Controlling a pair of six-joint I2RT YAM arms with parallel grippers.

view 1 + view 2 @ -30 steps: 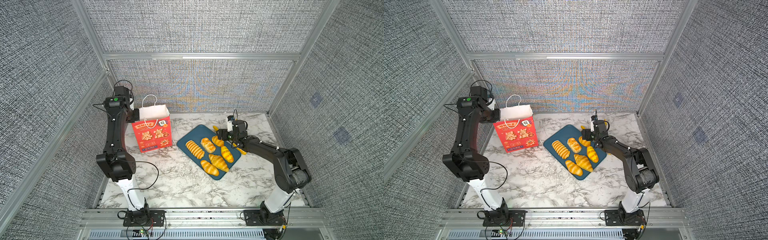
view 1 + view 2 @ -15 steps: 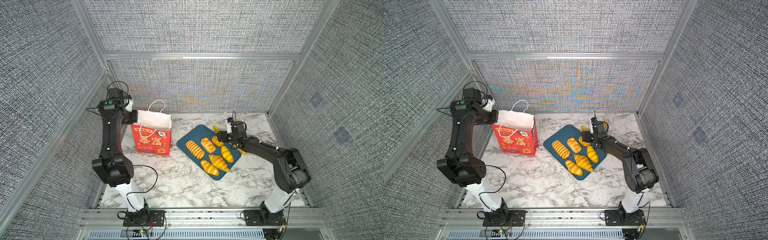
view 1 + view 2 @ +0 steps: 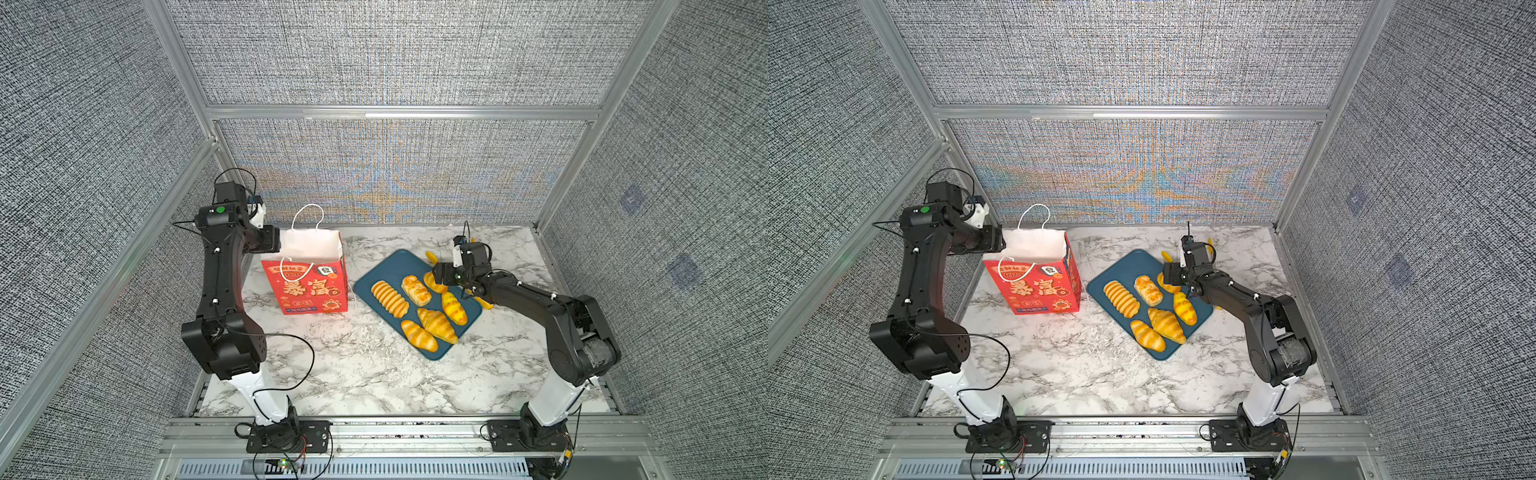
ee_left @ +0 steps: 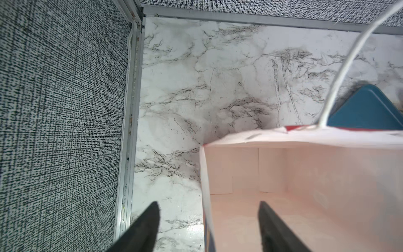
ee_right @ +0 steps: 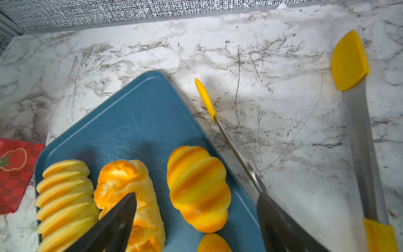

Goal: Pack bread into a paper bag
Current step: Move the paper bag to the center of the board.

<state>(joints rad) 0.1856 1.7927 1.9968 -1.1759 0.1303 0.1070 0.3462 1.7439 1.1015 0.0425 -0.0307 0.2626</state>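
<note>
Tilted half a second ago, the red paper gift bag (image 3: 307, 286) with yellow characters and white cord handles now stands upright on the marble surface (image 3: 374, 374), near the dark blue tray (image 3: 395, 266). Since then the left hand (image 4: 208, 205) has spread wide, and its fingers straddle the bag's side wall without gripping it. All six glossy golden-yellow pastries (image 3: 436, 324) lie on the tray. Above them the right hand (image 5: 196, 196) hovers wide, holding nothing, beside the yellow-tipped metal tongs (image 5: 359, 131).
</note>
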